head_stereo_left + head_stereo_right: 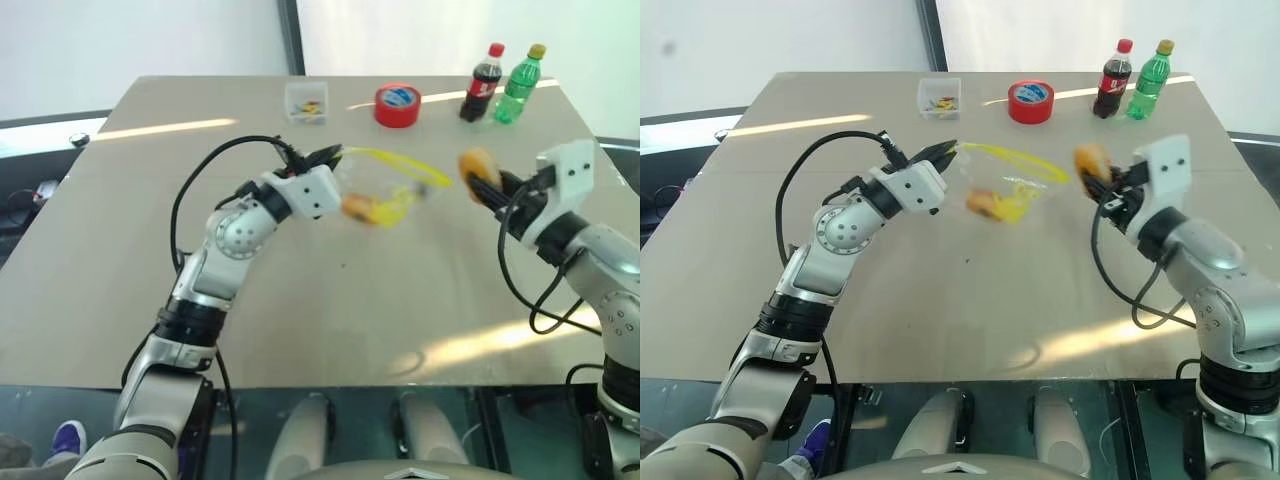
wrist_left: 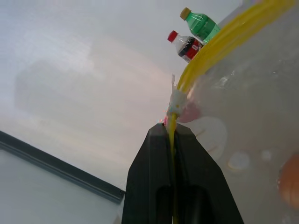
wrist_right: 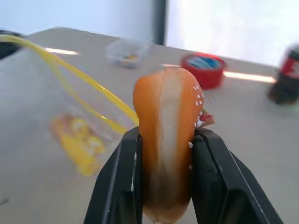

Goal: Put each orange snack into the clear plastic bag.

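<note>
L gripper pinches clear bag by its yellow seal, R gripper clamps speckled orange snack; no label legible.

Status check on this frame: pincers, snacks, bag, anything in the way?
Left pincer shut on clear plastic bag seal edge, bag held aloft. One orange snack inside. Right pincer clamps second snack beside bag. Path clear.

Clear plastic bag hangs above the table, pinched at its yellow seal strip by the left hand, mouth gaping toward the right; one orange snack sits inside at the bottom. Second orange snack, speckled with a cream band, stands upright clamped in the right hand, just beside the bag's opening.
</note>
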